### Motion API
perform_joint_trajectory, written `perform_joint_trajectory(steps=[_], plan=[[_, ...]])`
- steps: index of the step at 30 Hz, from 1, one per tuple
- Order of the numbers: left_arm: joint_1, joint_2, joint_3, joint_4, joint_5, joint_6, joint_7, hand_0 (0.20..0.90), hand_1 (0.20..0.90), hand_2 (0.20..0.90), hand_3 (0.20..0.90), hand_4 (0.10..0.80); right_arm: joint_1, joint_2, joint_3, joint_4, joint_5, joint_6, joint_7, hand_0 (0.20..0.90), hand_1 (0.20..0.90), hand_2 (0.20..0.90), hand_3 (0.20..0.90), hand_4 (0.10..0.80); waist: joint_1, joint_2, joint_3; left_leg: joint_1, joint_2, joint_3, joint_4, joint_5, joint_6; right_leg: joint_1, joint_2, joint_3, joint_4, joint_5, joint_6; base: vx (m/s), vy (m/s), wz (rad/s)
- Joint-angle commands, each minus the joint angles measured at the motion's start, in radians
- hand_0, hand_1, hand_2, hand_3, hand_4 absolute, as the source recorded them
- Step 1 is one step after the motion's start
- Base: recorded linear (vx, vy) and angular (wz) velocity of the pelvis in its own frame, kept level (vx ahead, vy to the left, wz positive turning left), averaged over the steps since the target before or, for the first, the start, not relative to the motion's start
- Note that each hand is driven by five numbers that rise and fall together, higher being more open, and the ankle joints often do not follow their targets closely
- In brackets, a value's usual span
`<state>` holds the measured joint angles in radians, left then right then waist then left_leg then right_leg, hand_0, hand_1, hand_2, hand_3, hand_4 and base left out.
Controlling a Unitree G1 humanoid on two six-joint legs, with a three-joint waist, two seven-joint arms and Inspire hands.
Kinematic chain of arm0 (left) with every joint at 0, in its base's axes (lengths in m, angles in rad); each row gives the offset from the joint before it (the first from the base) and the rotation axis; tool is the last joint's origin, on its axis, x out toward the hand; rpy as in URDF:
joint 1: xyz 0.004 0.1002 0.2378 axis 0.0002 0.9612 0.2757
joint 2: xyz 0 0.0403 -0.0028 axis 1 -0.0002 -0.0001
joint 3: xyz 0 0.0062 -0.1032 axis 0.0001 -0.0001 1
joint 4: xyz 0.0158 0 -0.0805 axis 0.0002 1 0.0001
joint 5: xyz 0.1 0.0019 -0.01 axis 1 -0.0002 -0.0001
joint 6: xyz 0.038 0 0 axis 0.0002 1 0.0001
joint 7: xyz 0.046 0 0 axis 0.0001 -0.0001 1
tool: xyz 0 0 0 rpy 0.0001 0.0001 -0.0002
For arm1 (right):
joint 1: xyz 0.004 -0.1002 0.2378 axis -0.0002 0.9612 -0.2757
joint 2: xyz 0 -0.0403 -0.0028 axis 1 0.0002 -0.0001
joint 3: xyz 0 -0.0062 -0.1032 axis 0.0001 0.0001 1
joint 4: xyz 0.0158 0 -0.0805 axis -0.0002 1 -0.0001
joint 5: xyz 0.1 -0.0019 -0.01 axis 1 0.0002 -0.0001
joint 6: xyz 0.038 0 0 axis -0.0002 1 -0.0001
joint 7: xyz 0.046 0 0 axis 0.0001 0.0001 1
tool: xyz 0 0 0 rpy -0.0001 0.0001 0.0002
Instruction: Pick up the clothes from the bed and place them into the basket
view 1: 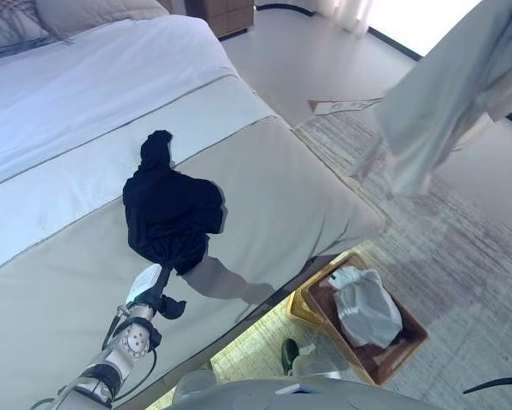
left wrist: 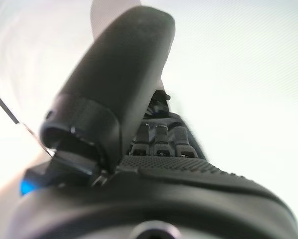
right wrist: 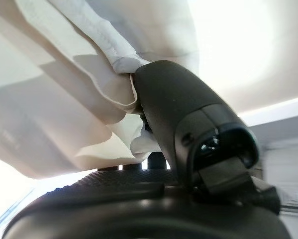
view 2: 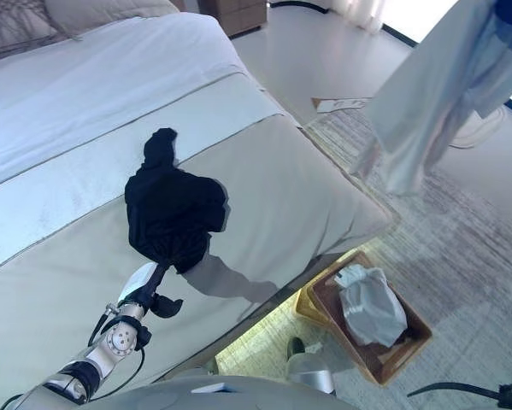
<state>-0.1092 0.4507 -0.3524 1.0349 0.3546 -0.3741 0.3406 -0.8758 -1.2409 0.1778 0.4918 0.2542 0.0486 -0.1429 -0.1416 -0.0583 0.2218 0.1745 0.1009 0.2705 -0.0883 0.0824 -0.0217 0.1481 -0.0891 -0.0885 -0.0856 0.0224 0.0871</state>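
Left hand (view 1: 157,295): open and empty, near the lower hem of the black garment (view 1: 170,213), a soft crumpled heap lying on the smooth beige bed (view 1: 273,196).
Basket (view 1: 409,329): brown, rectangular, on the floor beside the bed, one pale bundle (view 1: 367,307) inside.
Right hand (right wrist: 178,109): thumb pinches the hanging white garment (view 1: 452,85), thin, hemmed.
Risk: loose trailing cloth may snag the bed edge or drape outside the basket rim.

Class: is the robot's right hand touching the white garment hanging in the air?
Touching. The right wrist view shows the right hand with its thumb pressed into a bunched fold of the white garment; no gap shows between them.
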Motion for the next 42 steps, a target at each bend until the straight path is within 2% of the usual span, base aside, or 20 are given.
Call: perform_joint_trajectory(steps=[1, 7, 14, 17, 25, 35, 42], plan=[[-0.026, 0.066, -0.034, 0.045, 0.018, -0.056, 0.036, 0.900, 0.900, 0.900, 0.900, 0.800, -0.012, -0.092, -0.089, -0.051, 0.007, -0.052, -0.042, 0.300, 0.300, 0.300, 0.200, 0.100, 0.009, -0.024, -0.163, -0.023, 0.022, -0.022, 0.051, -0.133, -0.033, -0.105, 0.006, 0.020, 0.118, -0.049, 0.010, 0.015, -0.019, -0.18], [-0.030, 0.063, -0.041, 0.055, 0.027, -0.077, 0.030, 0.900, 0.900, 0.900, 0.900, 0.800, 0.120, -0.116, -0.206, -0.057, 0.033, -0.060, -0.003, 0.300, 0.300, 0.300, 0.200, 0.100, -0.036, -0.012, -0.174, -0.009, 0.028, -0.004, 0.048, -0.141, -0.036, -0.116, 0.013, 0.061, 0.119, -0.048, 0.013, 0.020, -0.020, -0.19], [-0.046, 0.055, -0.023, 0.060, 0.017, -0.075, 0.025, 0.900, 0.900, 0.900, 0.900, 0.800, 0.378, -0.046, -0.384, -0.103, 0.004, -0.061, 0.072, 0.300, 0.300, 0.300, 0.200, 0.100, -0.087, 0.013, -0.167, -0.006, 0.029, 0.027, 0.058, -0.151, -0.038, -0.140, 0.015, 0.090, 0.131, -0.045, 0.017, -0.002, -0.003, -0.15], [-0.049, 0.054, -0.015, 0.064, 0.006, -0.062, 0.017, 0.900, 0.900, 0.900, 0.900, 0.800, 0.431, -0.014, -0.405, -0.107, -0.019, -0.067, 0.100, 0.300, 0.300, 0.300, 0.200, 0.100, -0.093, 0.018, -0.165, -0.007, 0.028, 0.033, 0.062, -0.155, -0.037, -0.145, 0.015, 0.094, 0.134, -0.045, 0.017, -0.006, -0.012, -0.15], [-0.046, 0.048, 0.011, 0.077, 0.022, -0.057, 0.002, 0.900, 0.900, 0.900, 0.900, 0.800, 0.513, 0.067, -0.388, -0.093, -0.066, -0.063, 0.176, 0.300, 0.300, 0.300, 0.200, 0.100, -0.099, 0.026, -0.161, -0.005, 0.030, 0.042, 0.068, -0.159, -0.039, -0.155, 0.016, 0.094, 0.145, -0.048, 0.016, 0.010, -0.022, -0.05], [-0.064, 0.037, 0.015, 0.057, 0.030, -0.051, -0.019, 0.900, 0.900, 0.900, 0.900, 0.800, 0.558, 0.214, -0.326, -0.055, -0.142, -0.063, 0.190, 0.300, 0.300, 0.300, 0.200, 0.100, -0.091, 0.040, -0.145, -0.010, 0.024, 0.036, 0.072, -0.162, -0.041, -0.163, 0.011, 0.082, 0.147, -0.043, 0.017, 0.001, -0.003, 0.00], [-0.081, 0.031, 0.009, 0.041, 0.024, -0.038, -0.028, 0.900, 0.900, 0.900, 0.900, 0.800, 0.566, 0.285, -0.268, 0.033, -0.168, -0.056, 0.200, 0.300, 0.300, 0.300, 0.200, 0.100, -0.075, 0.047, -0.138, -0.012, 0.020, 0.030, 0.071, -0.159, -0.039, -0.161, 0.006, 0.069, 0.145, -0.039, 0.020, 0.000, 0.000, 0.00]])
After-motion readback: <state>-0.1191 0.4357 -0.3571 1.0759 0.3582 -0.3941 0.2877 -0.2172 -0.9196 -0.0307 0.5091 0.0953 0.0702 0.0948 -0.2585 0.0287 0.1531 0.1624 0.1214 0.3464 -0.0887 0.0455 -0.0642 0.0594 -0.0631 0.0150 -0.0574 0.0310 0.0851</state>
